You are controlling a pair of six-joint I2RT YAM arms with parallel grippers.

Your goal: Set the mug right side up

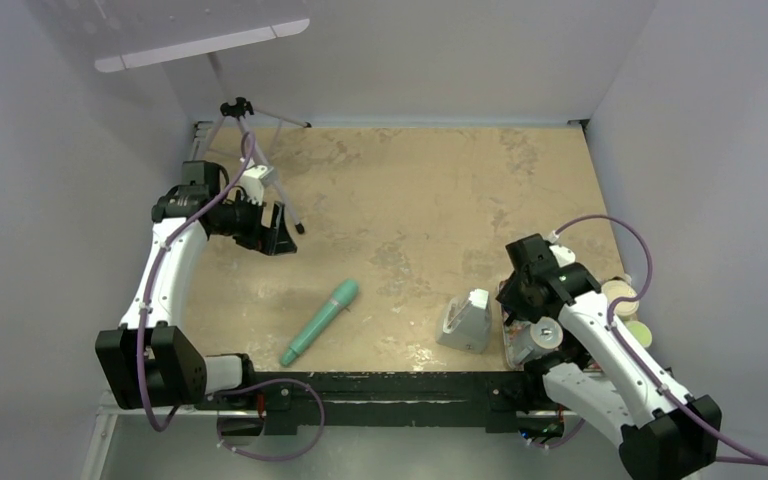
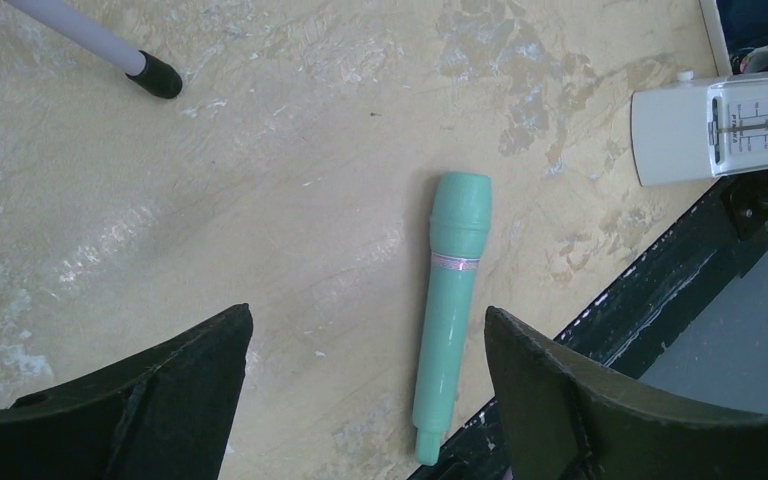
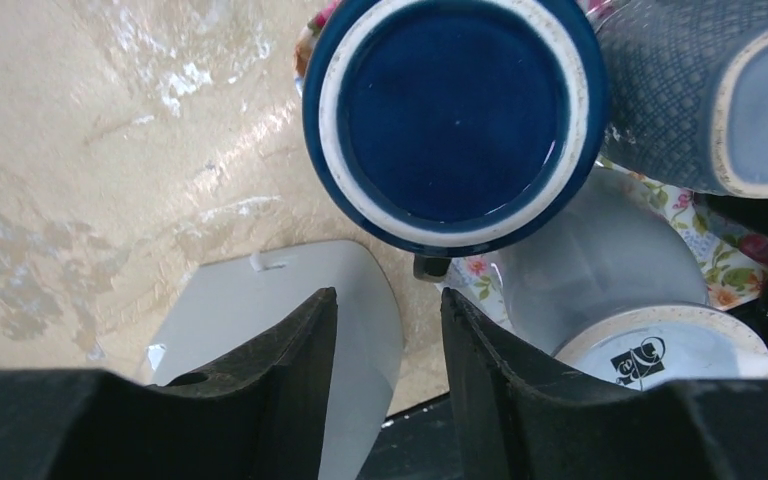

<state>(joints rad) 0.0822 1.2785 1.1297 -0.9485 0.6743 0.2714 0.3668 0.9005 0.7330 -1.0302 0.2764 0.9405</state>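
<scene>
Right gripper (image 3: 388,300): narrowly parted, empty, at bottom of frame just below Mug.
Left gripper (image 2: 365,315): wide apart, empty, above green microphone (image 2: 447,300).
Mug (image 3: 455,115): upside down, blue base up, upper centre, seemingly on floral mat (image 3: 700,225).

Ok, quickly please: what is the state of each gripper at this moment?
Left gripper: open wide, holding nothing.
Right gripper: open with a narrow gap, holding nothing; the upside-down blue mug is just ahead of it.
</scene>
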